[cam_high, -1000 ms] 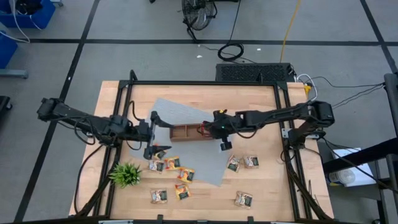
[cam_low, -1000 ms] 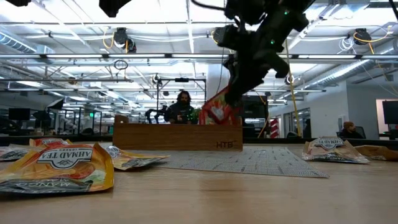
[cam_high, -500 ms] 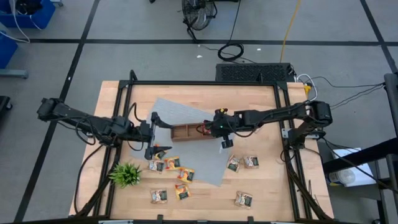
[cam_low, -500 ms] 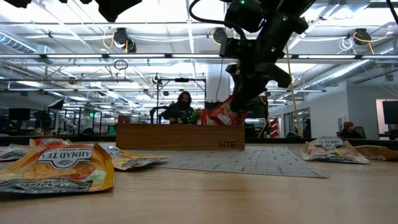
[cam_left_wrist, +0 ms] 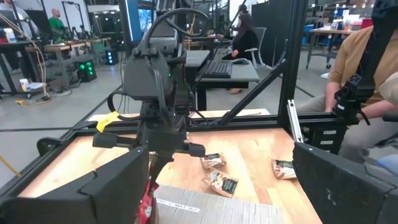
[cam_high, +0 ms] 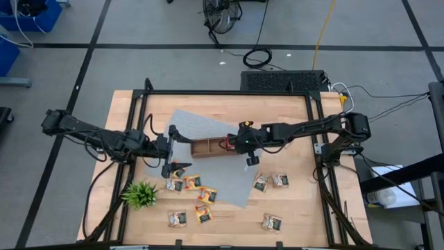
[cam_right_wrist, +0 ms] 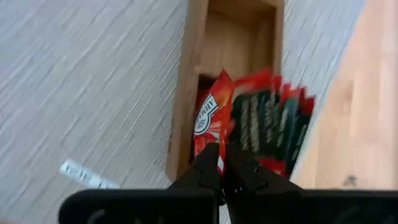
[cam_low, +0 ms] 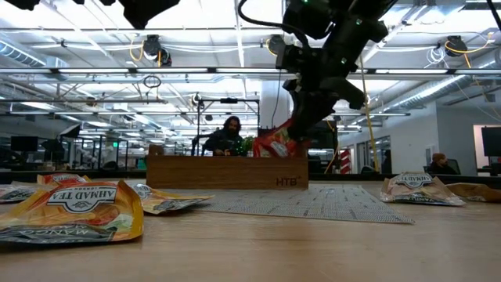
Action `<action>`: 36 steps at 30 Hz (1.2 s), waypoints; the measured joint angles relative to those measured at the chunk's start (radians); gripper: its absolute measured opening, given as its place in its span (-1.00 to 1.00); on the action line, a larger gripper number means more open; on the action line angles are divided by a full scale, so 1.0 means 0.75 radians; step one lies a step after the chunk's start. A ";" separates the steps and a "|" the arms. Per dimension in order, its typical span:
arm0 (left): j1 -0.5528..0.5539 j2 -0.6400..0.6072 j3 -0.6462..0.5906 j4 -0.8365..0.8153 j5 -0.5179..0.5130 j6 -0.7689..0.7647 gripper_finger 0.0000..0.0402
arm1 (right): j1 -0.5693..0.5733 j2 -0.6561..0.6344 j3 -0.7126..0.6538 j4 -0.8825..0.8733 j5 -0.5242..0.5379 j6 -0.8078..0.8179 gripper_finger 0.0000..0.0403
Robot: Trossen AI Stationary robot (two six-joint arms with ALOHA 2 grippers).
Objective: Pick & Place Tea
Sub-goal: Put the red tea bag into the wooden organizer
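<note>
The brown wooden tray (cam_high: 208, 147) lies on a grey mat (cam_high: 201, 125). Its right end compartment (cam_right_wrist: 249, 99) holds several red tea sachets (cam_right_wrist: 273, 130) standing on edge. My right gripper (cam_high: 241, 144) hangs over that compartment, shut on one red sachet (cam_low: 274, 143). My left gripper (cam_high: 170, 149) is wide open just left of the tray and touches nothing. Its wrist view looks past its fingers (cam_left_wrist: 93, 186) at the right arm (cam_left_wrist: 155, 112). Orange-yellow and pale sachets (cam_high: 193, 182) lie flat on the near part of the table. My right gripper pinches the red sachet by its upper edge (cam_right_wrist: 219, 146) between the two shut fingers (cam_right_wrist: 208, 163), coming from above and pointing down. The sachet hangs tilted below the fingers, with its lower part down inside the tray's right end compartment beside the other red sachets.
A small green plant (cam_high: 141, 194) stands near the table's near left corner. More sachets lie right of the mat (cam_high: 280, 180) and by the near edge (cam_high: 271, 223). A black frame (cam_high: 316, 125) borders the table. People sit in the room beyond (cam_low: 228, 135).
My right gripper has sunk a little and moved slightly toward the table's right and far side, staying shut. The red sachet has gone lower into the tray's right end compartment.
</note>
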 joint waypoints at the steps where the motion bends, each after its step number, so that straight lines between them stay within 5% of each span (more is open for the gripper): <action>1: 0.000 0.000 0.000 -0.003 0.000 -0.004 0.94 | 0.000 0.000 0.000 -0.015 0.000 -0.002 -1.00; 13: -0.001 0.000 0.001 -0.011 0.000 -0.014 0.94 | -0.007 0.000 0.000 0.028 0.003 0.027 -0.96; 27: -0.002 0.001 0.001 -0.010 0.000 -0.013 0.94 | -0.007 0.000 -0.001 0.088 0.004 0.095 -0.34; 36: -0.002 0.000 0.001 -0.010 0.000 -0.020 0.94 | -0.031 0.000 -0.001 0.267 -0.046 0.087 -0.23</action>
